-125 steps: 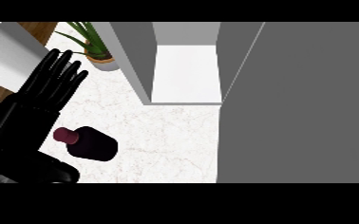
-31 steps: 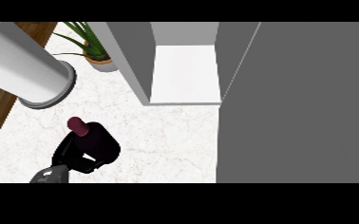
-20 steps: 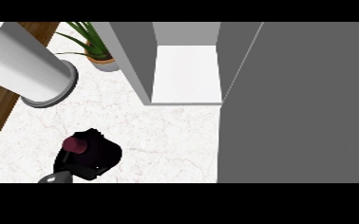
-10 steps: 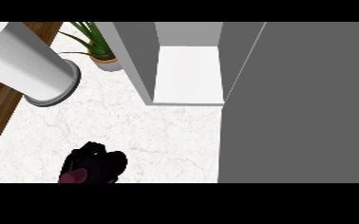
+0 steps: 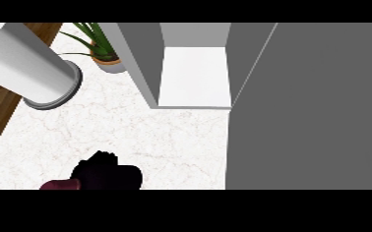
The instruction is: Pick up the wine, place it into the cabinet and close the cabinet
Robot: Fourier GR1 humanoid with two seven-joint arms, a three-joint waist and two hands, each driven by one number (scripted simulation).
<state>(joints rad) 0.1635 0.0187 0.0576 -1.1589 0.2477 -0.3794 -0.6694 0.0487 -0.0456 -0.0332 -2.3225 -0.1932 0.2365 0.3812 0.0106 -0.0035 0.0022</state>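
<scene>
One left hand (image 5: 100, 161) curled round the wine (image 5: 59, 185) (mostly hidden) at the bottom edge; cabinet (image 5: 142, 59) open.

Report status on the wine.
Left hand curled on wine, low left. Right hand out of view. Cabinet open; potted plant sits left of it.

On the counter (image 5: 170, 137), wine (image 5: 58, 184) front-left; behind, plant (image 5: 98, 42) left of cabinet (image 5: 139, 59).
</scene>
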